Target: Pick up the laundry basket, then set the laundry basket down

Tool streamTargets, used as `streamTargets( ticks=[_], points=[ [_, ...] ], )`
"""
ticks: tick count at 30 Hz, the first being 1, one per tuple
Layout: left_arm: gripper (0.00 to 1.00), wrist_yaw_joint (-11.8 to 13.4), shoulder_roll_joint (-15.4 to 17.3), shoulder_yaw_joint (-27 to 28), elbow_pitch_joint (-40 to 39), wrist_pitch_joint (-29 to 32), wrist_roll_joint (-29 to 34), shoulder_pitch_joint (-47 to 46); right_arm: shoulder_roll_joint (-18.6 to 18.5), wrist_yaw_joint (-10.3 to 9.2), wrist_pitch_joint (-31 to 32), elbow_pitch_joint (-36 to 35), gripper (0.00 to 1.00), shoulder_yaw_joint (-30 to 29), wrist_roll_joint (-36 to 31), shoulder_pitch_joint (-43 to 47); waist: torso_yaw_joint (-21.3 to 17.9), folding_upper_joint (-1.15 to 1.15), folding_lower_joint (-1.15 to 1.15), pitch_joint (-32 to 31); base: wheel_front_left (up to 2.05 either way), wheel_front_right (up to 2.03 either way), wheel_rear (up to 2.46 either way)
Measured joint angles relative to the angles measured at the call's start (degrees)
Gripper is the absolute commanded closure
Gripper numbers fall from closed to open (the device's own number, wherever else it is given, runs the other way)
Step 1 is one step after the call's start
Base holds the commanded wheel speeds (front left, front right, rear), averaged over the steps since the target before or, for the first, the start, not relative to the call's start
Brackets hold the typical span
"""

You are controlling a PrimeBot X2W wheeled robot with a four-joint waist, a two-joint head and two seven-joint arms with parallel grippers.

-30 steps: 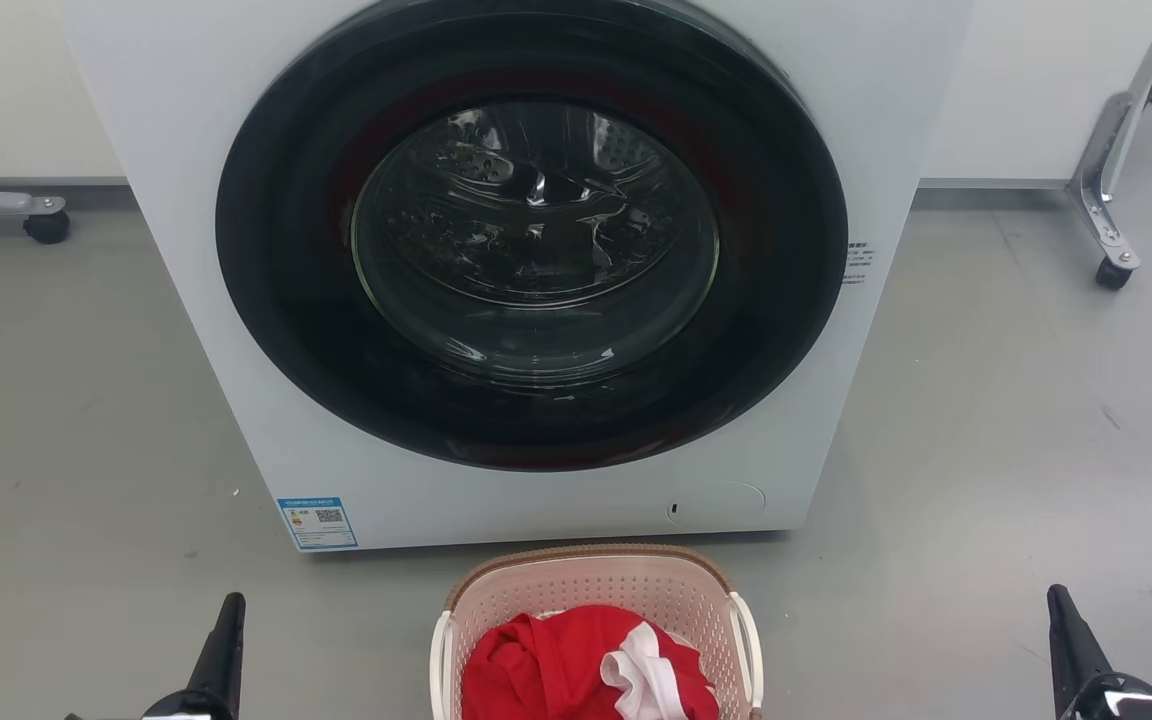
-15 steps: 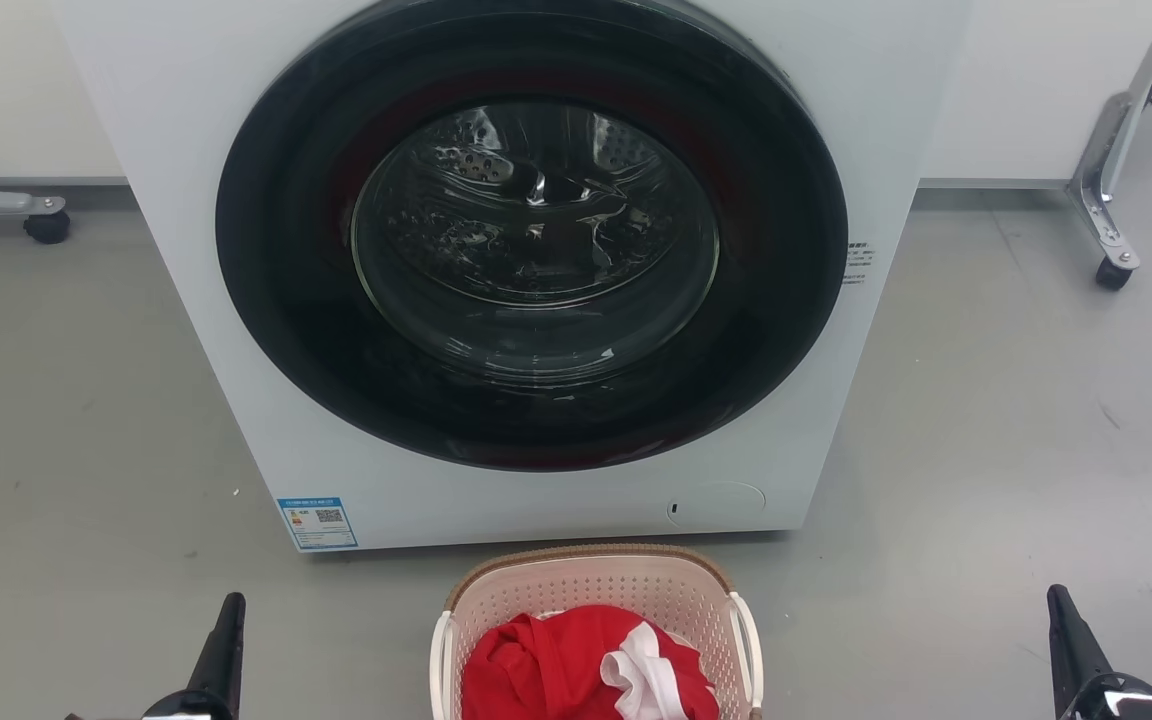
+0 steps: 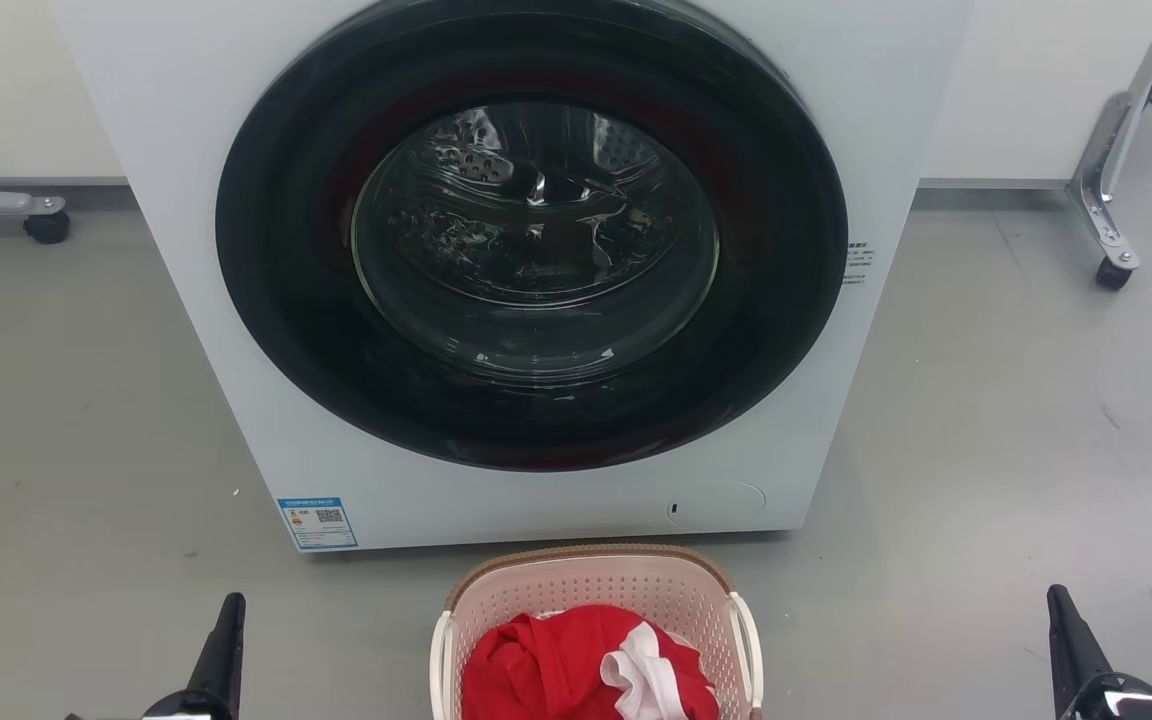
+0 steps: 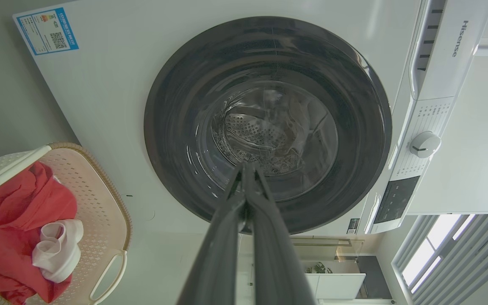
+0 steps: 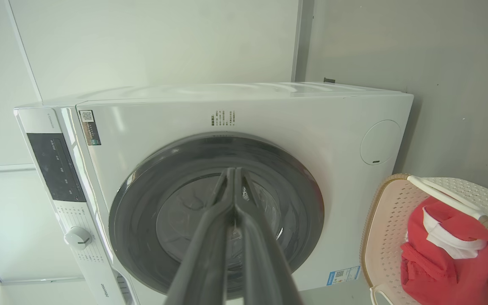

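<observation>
Since the left pincer [image 4: 246, 169] has its two fingers pressed together on nothing and hangs well to the left of the laundry basket [image 3: 586, 556], it would likely just knock the left white handle [image 3: 439, 650] unless it spreads first. The basket sits on the floor [image 3: 86, 400] just in front of the washing machine [image 3: 896, 120], with red clothes [image 3: 546, 665] heaped inside; a one-sided lift could tip it and spill them. Well off to the right, the right pincer [image 5: 234, 173] is likewise closed and empty, so uneven timing between the arms could tilt the load.
</observation>
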Motion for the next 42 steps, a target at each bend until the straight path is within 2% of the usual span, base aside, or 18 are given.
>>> streamTargets(
  ticks=[42],
  points=[
    [1.00,0.00,0.00,0.00,0.00,0.00,-0.01,0.00,0.00,0.00,0.00,-0.01,1.00,0.00,0.01,0.00,0.00,0.00,0.00,0.01,0.00,0.00,0.00]
  ],
)
